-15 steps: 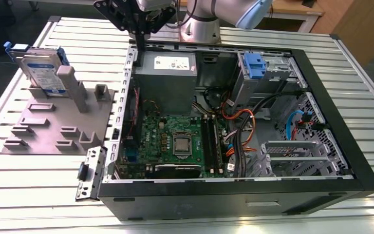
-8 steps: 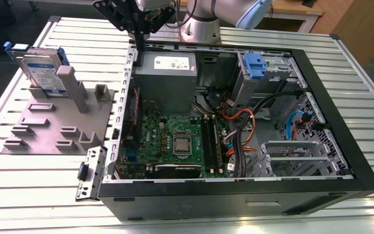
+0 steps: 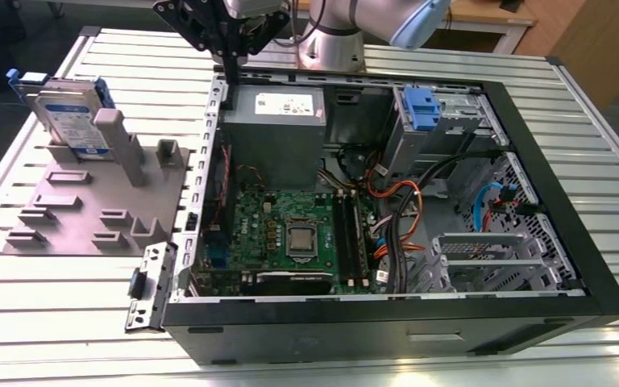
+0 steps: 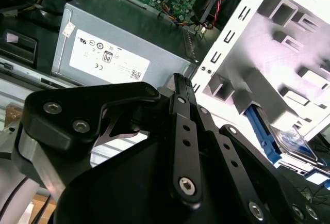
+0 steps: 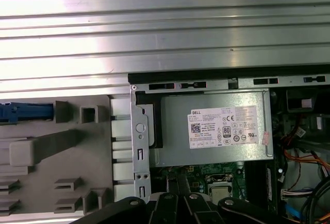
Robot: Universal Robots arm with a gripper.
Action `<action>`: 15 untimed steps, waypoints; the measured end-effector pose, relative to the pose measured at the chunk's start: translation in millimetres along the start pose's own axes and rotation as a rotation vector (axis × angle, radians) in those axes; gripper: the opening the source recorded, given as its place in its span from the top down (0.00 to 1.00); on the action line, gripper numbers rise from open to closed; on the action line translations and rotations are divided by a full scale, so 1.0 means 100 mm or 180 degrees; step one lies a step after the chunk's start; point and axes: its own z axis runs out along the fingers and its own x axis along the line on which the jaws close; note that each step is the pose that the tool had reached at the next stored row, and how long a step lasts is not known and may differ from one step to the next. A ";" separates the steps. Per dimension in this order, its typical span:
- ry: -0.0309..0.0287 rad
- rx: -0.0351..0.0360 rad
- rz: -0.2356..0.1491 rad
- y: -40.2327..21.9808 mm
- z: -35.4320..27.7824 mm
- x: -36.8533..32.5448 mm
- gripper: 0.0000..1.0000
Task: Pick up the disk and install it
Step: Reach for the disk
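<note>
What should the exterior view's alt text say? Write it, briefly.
The disk stands on edge in a grey fixture on the exterior view's left, untouched, beside an open computer case. The gripper hangs empty above the case's edge, near the grey power supply.

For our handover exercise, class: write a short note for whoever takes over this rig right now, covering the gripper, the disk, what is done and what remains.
The gripper is shut on nothing, hanging over the computer case edge beside the power supply. The disk stands upright in the grey fixture at the exterior view's left, outside the case. Done: nothing. Left: pick-up and install.
</note>
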 end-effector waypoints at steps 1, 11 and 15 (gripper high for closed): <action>0.0000 0.0000 0.0000 -0.001 -0.001 0.012 0.89; 0.0000 0.0000 -0.0001 0.085 0.000 0.245 0.89; 0.0000 0.0000 0.0000 0.105 0.001 0.338 0.89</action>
